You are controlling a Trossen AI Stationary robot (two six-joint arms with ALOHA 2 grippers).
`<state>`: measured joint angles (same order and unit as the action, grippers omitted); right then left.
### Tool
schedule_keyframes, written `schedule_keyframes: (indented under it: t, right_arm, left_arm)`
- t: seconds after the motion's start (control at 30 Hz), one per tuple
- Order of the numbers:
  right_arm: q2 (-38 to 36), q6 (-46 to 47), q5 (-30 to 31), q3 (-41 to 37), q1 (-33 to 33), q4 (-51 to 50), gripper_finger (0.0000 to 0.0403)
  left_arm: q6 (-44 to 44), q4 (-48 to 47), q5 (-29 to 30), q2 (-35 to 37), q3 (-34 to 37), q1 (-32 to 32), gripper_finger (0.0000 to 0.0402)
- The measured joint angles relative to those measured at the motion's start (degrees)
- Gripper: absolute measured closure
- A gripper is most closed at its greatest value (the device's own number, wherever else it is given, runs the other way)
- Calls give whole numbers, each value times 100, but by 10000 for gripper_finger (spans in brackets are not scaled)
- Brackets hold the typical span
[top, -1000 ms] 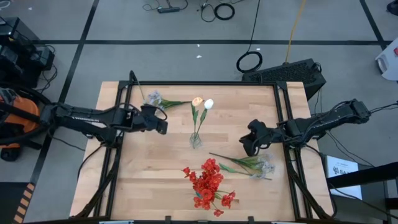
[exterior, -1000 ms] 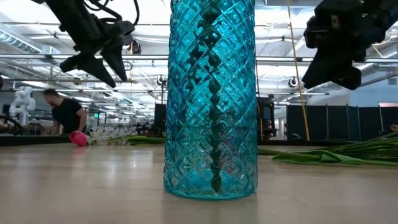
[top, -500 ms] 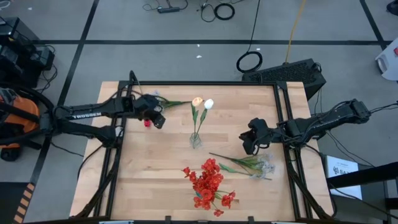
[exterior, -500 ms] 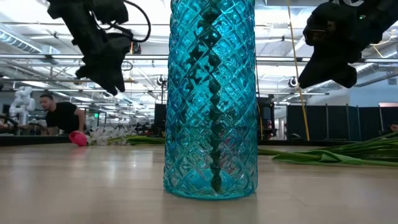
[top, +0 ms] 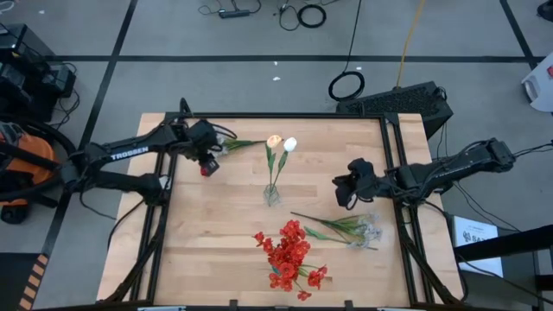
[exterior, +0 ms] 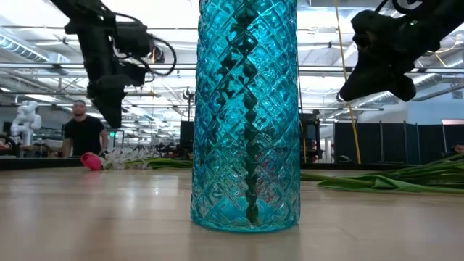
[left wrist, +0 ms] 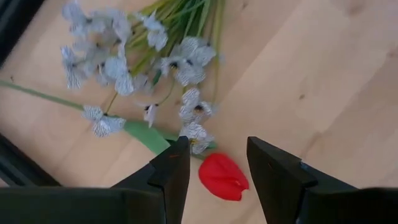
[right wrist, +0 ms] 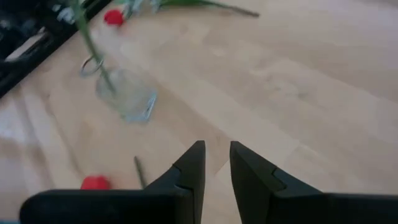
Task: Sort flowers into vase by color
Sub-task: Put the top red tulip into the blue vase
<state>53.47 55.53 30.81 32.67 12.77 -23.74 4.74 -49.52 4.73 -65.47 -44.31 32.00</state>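
A red tulip bud (left wrist: 222, 177) lies on the table near its far left corner, next to a pale bluish-white spray (left wrist: 124, 62). My left gripper (left wrist: 217, 163) hangs open above the bud (top: 206, 170), fingers pointing down and clear of it. White and peach tulips (top: 282, 143) stand in a small clear vase (top: 272, 195) at mid-table. Red clustered blooms (top: 289, 255) sit near the near edge. A second pale spray (top: 354, 229) lies at the right. My right gripper (top: 344, 186) hovers right of the clear vase (right wrist: 127, 93), its fingers narrowly open. In the low view, a blue patterned vase (exterior: 246, 116) holds dark stems.
Black frame rails run along the table's left (top: 164, 181) and right (top: 399, 173) sides. Bare wood shows between the clear vase and my right gripper. A person (exterior: 83, 134) stands in the room beyond the table.
My left gripper has moved toward the table's far left corner and the pale spray, tipping to point downward; the red bud it covered now shows beside it. My right gripper has shifted slightly toward the far edge and risen a little.
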Motion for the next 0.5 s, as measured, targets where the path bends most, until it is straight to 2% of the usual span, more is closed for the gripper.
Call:
schedule_keyframes:
  t: [0.07,0.13,0.3,0.5]
  right_arm:
    - [0,181,64,0,-71,0,338]
    - [0,339,69,0,-137,-1,338]
    - [0,690,69,0,-224,0,338]
    - [0,1030,70,0,-234,0,338]
  left_arm:
    - [54,12,0,-204,-4,69,236]
    - [-272,-80,2,-430,-58,111,236]
    - [-1989,-374,7,-898,-305,114,236]
    - [-4087,-511,245,-1032,-391,50,236]
